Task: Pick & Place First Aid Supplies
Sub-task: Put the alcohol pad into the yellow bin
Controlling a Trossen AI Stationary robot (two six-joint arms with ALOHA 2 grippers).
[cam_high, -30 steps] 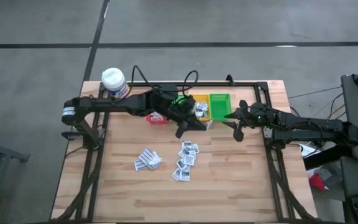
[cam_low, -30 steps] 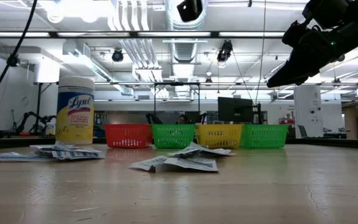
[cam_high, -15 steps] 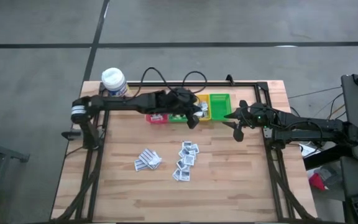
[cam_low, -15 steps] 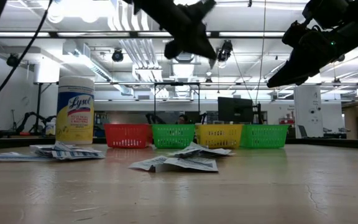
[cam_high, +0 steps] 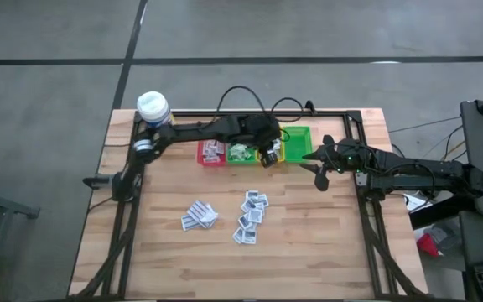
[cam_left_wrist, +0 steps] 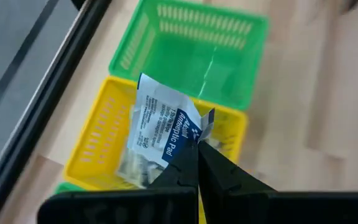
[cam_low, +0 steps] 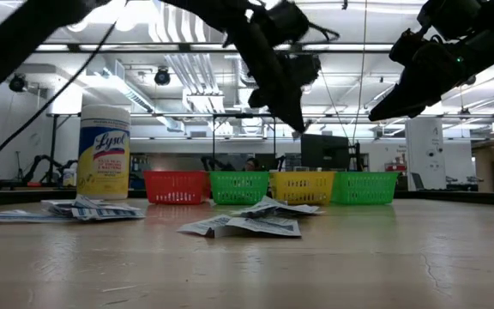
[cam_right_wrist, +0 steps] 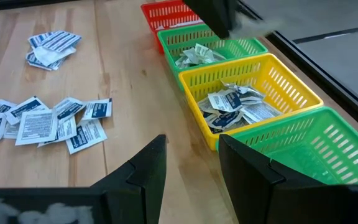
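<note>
My left gripper (cam_high: 268, 156) hangs over the yellow bin (cam_left_wrist: 98, 149) at the far edge, shut on a white sachet (cam_left_wrist: 160, 121) with blue print. More sachets lie flat on the table in two loose piles (cam_high: 251, 216) (cam_high: 199, 216). Others lie in the yellow bin (cam_right_wrist: 235, 102), in the green bin (cam_right_wrist: 197, 55) beside it and in the red bin (cam_high: 210, 153). My right gripper (cam_right_wrist: 191, 149) waits open above the table (cam_high: 325, 252) to the right of the bins, holding nothing. My left gripper pinches the sachet by its blue-printed edge (cam_left_wrist: 188, 138) between the two fingertips (cam_left_wrist: 182, 163). The fingers slant down from the table's left. The sachet sticks out past the fingertips, lifted clear above the yellow bin.
Four bins stand in a row at the far edge: red, green, yellow and a second green one (cam_high: 297, 143). A white-capped yellow bottle (cam_high: 153, 109) stands at the far left corner. A dark frame rail (cam_high: 342, 112) runs along the table's edges.
My left gripper has moved from the table in front of the bins toward the far edge, sunk lower and tipped its fingers downward. It stays shut on the sachet, which now hangs over the yellow bin.
</note>
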